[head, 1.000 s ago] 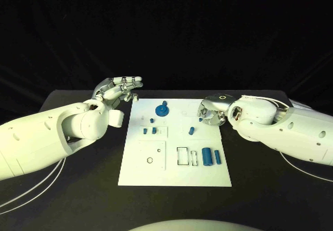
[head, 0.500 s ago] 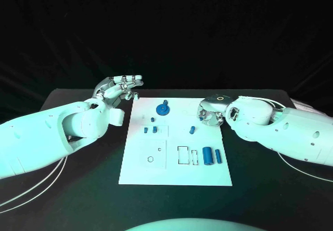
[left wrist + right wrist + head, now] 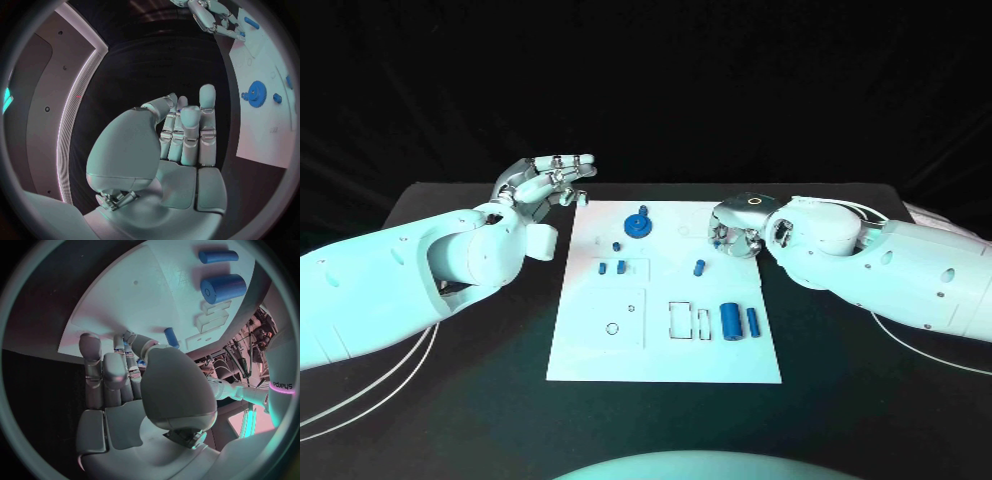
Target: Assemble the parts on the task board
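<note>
- White rectangular task board [image 3: 661,360] lies loose on the black counter [image 3: 473,400], no clamp seen. Any sideways push while seating a part could slide it and throw off every slot.
- Fat blue cylinder [image 3: 730,322] and slim blue cylinder [image 3: 751,321] lie on their sides at the near right of the board, just beside the outlined slots. Both round, so a nudge from the right forearm passing above could roll them off the edge.
- Mid board: short blue peg [image 3: 700,267] lies alone, and a pair of small blue pieces [image 3: 603,268] sit to its left. Tiny parts, easy to knock or pinch crooked.
- Right robot hand [image 3: 737,232] hovers over the far right edge of the board, digits curled down w/ the thumb across. A bit of blue shows by the tips in the right wrist view; can't tell if it's pinched. If it is, a weak pinch could drop it.
- Blue toothed gear [image 3: 638,224] sits at the far middle, near that hand; a stray sweep could dislodge it.
- Left robot hand [image 3: 553,180] is off the board's far left corner, loosely open, empty. Low risk unless it swings in across the right arm.
</note>
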